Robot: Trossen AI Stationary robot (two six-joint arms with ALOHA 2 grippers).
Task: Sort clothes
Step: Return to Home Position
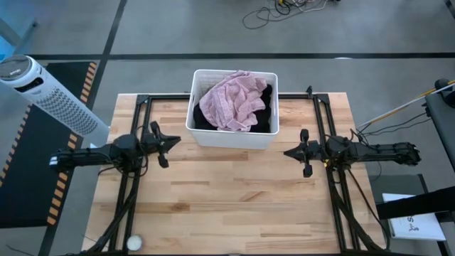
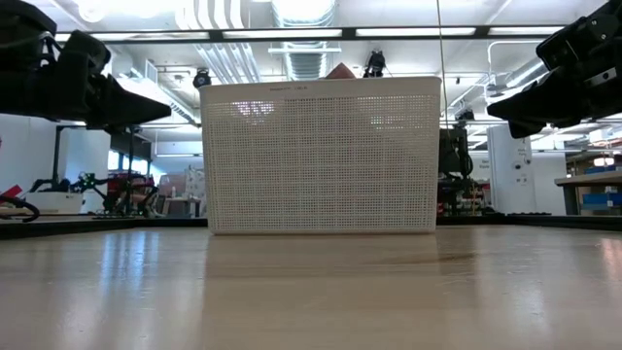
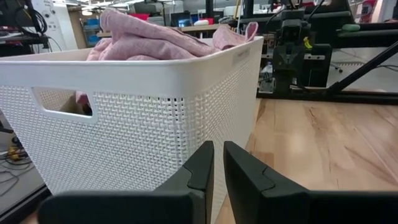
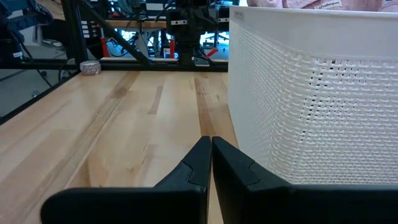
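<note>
Wooden table (image 1: pixel 234 192) with white basket (image 1: pixel 231 136) at back edge, small round object (image 1: pixel 134 243) at corner.

Pale pink shirt (image 1: pixel 229 103), black clothes (image 1: pixel 269 108), white basket (image 1: pixel 231 136) patterned with fine holes, light wood-grain bench (image 1: pixel 234 199).

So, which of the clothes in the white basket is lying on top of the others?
The pale pink garment: it is crumpled on top of the pile, while only dark fabric shows beneath it along the edges of the basket.
</note>
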